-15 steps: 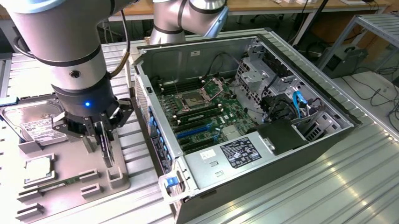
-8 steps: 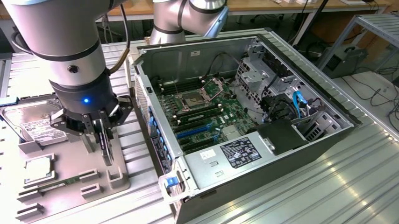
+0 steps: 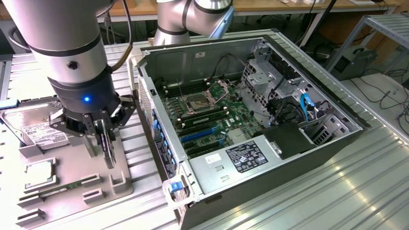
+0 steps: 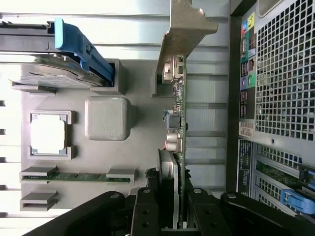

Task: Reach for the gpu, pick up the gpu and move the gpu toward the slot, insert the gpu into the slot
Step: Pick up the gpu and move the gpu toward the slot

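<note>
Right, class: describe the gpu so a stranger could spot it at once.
Find the open computer case, then the grey tray on the exterior view's left of it. Over that tray the jaws clamp the gpu, a thin card on edge. Unlike the hard drive and memory stick in the tray, it ends in a pale metal bracket.

Bright, even light is seen throughout; glare is thrown off the metal table (image 3: 357,191) at lower right, the computer case (image 3: 191,62) interior shaded.
</note>
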Controlling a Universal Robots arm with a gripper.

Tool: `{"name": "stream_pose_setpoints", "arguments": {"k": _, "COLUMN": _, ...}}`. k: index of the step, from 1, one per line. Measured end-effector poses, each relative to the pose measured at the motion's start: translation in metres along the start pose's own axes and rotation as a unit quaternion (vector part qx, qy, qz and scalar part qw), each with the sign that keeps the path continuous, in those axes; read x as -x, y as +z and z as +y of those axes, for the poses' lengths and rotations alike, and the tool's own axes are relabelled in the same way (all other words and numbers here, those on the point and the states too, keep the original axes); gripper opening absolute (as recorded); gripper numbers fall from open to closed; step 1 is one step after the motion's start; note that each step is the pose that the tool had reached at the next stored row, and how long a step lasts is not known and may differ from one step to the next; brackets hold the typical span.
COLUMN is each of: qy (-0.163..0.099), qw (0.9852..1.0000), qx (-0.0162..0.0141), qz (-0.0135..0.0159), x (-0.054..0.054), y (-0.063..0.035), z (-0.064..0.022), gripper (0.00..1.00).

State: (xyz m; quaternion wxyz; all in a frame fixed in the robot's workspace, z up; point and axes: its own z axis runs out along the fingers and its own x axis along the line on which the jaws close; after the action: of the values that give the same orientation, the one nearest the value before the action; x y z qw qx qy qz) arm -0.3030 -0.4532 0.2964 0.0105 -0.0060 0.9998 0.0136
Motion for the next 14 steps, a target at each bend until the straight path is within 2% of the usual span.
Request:
{"name": "stream_pose_setpoints", "arguments": {"k": 8, "qy": 0.0, "qw": 1.0, "qx": -0.002, "qz": 0.0, "x": 0.0, "y": -0.0085, "z": 0.0002, "gripper": 0.28}}
{"name": "stream_pose_setpoints", "arguments": {"k": 9, "qy": 0.0, "qw": 1.0, "qx": -0.0093, "qz": 0.0001, "x": 0.001, "y": -0.0253, "z": 0.0007, "gripper": 0.28}}
{"name": "stream_pose_setpoints", "arguments": {"k": 10, "qy": 0.0, "qw": 0.9999, "qx": -0.0156, "qz": 0.0001, "x": 0.001, "y": -0.0379, "z": 0.0011, "gripper": 0.28}}
{"name": "stream_pose_setpoints", "arguments": {"k": 11, "qy": 0.0, "qw": 0.9998, "qx": -0.0204, "qz": 0.0002, "x": 0.001, "y": -0.0485, "z": 0.0013, "gripper": 0.28}}
{"name": "stream_pose_setpoints", "arguments": {"k": 13, "qy": -0.001, "qw": 0.9996, "qx": -0.0267, "qz": 0.0003, "x": 0.002, "y": -0.0705, "z": 0.0019, "gripper": 0.28}}
{"name": "stream_pose_setpoints", "arguments": {"k": 14, "qy": -0.001, "qw": 0.9995, "qx": -0.0302, "qz": 0.0003, "x": 0.002, "y": -0.0864, "z": 0.0024, "gripper": 0.28}}
